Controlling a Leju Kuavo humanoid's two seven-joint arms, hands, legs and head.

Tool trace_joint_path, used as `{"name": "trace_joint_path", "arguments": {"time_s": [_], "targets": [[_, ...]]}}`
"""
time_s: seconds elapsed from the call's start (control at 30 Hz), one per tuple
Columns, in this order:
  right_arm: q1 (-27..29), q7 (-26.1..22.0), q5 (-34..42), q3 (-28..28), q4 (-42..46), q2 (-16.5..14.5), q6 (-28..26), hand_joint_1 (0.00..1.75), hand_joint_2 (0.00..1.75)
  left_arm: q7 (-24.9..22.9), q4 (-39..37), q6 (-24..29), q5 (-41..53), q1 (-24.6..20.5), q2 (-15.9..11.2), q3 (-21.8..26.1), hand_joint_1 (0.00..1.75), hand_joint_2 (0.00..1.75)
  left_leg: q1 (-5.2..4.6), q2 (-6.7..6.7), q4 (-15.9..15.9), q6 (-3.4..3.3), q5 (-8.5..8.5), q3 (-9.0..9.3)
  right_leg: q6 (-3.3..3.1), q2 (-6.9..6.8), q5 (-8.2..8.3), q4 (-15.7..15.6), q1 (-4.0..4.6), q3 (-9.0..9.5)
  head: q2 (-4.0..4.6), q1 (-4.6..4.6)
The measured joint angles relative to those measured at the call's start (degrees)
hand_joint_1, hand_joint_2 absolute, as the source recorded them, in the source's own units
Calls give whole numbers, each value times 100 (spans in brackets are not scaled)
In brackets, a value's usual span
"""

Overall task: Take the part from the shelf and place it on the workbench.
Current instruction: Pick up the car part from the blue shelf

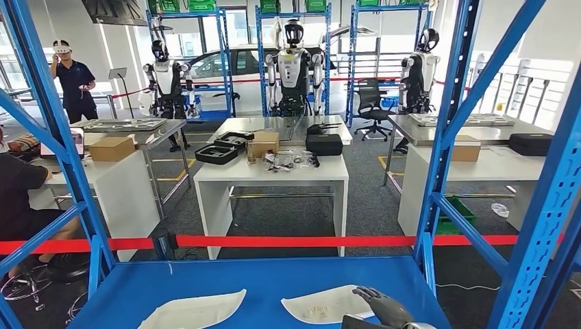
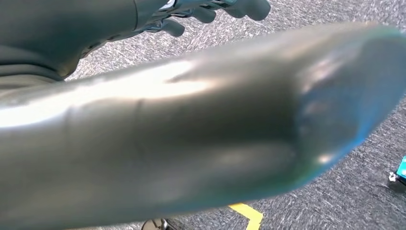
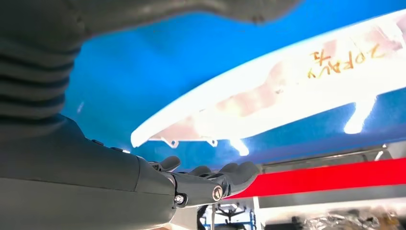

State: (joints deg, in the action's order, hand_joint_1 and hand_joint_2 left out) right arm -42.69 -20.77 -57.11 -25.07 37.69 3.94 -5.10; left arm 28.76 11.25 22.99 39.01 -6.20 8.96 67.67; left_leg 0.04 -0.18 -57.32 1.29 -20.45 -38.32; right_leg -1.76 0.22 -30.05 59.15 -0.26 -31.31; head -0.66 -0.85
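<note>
Two flat white parts lie on the blue shelf board [image 1: 264,277] at the lower edge of the head view, the left part [image 1: 195,310] and the right part [image 1: 318,305]. My right hand [image 1: 385,307] reaches in at the right part's near right corner, fingers stretched out and holding nothing. In the right wrist view its fingers [image 3: 210,181] hover close to the same white part [image 3: 287,91], which carries orange writing. My left hand [image 2: 210,12] hangs over grey carpet, its fingers loosely apart and empty.
Blue shelf uprights [image 1: 445,130] [image 1: 48,123] frame the opening. Beyond a red tape [image 1: 294,240] stand white tables [image 1: 270,175] with cases and boxes. One person sits at the left [image 1: 17,192] and another stands at the back [image 1: 72,82]. Robots stand at the far shelves.
</note>
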Motion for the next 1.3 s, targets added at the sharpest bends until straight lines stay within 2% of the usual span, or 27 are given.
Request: {"name": "trace_joint_path", "arguments": {"time_s": [0.2, 0.8, 1.3], "targets": [[-2, 103, -109, -23, -117, 31, -20, 0, 175, 216, -1, -102, 68, -1, 3, -8, 0, 0, -3, 0, -11, 8, -9, -13, 12, 0, 0, -8, -9, -3, 0, 0], [-26, 433, -413, -201, -267, 204, -73, 0, 175, 260, -8, -142, 92, 4, 10, -21, 0, 0, -8, 0, -33, -1, -14, -32, 38, 0, 8, -10, -18, -10, 0, 0], [-163, 1621, -2005, -850, -406, 255, -869, 0, 175, 203, -14, -152, 239, 4, 57, -37, 0, 0, -10, -1, -35, -2, -14, -38, 38, 0, 8, -10, -17, -11, 0, 0]]}}
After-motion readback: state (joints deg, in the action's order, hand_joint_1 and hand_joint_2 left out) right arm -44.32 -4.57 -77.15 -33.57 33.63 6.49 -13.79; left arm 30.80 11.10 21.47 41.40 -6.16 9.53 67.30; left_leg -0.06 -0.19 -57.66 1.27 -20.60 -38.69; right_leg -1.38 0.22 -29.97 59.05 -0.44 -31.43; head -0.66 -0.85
